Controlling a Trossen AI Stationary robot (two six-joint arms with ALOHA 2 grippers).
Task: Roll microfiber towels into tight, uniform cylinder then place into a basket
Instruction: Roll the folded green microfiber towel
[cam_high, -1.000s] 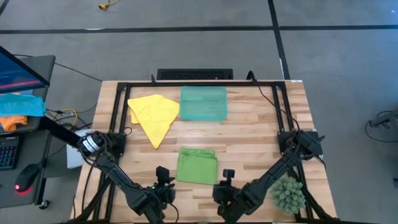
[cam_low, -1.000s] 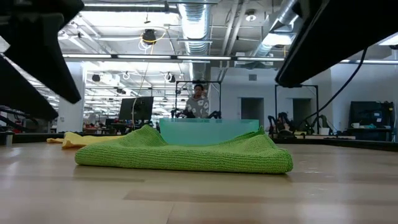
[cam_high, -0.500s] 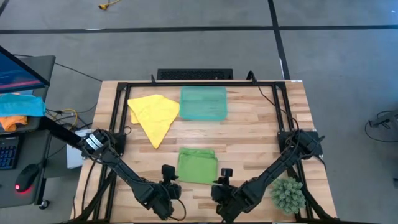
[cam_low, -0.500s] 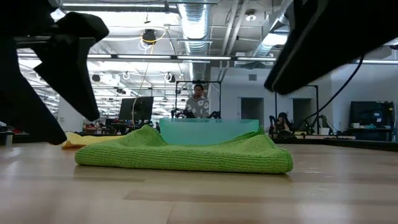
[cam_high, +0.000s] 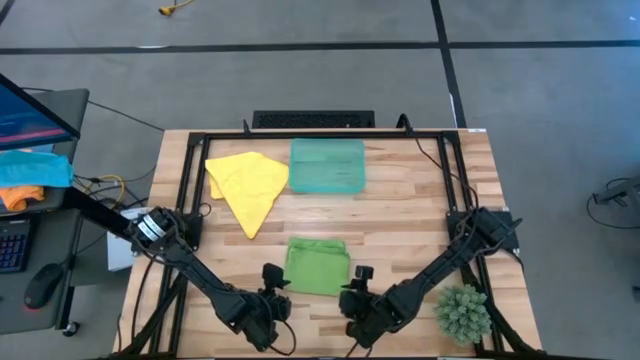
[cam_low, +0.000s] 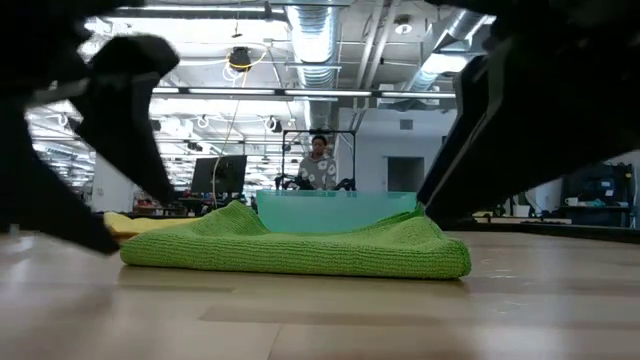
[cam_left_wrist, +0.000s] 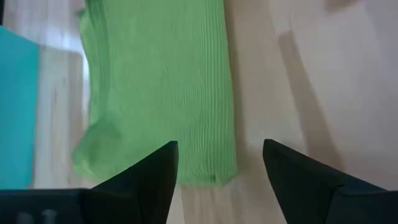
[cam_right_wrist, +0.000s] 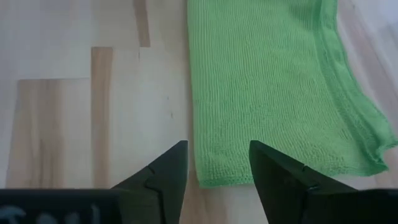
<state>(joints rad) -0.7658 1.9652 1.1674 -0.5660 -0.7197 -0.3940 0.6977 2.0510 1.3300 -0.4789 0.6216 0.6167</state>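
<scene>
The lime green towel (cam_high: 317, 266) lies folded flat on the wooden table (cam_high: 420, 200), near the front edge. The yellow towel (cam_high: 247, 185) lies loosely folded at the far left. Beside it stands the teal basket (cam_high: 327, 165). My left gripper (cam_left_wrist: 221, 171) is open, slanting down over the green towel's near left corner (cam_left_wrist: 221, 174). My right gripper (cam_right_wrist: 217, 165) is open over the near right corner (cam_right_wrist: 208, 179). In the low view the two grippers loom dark on either side of the green towel (cam_low: 300, 250).
A green spiky plant (cam_high: 462, 312) sits at the near right corner, beside my right arm. A black frame (cam_high: 320, 135) runs around the table's far and side edges. Bare wood lies between the green towel and the basket. A person (cam_low: 318, 160) stands far behind the table.
Both grippers have come down and moved in toward the green towel's near corners, the left one also toward the table's right. The towels and the basket have stayed where they were.
</scene>
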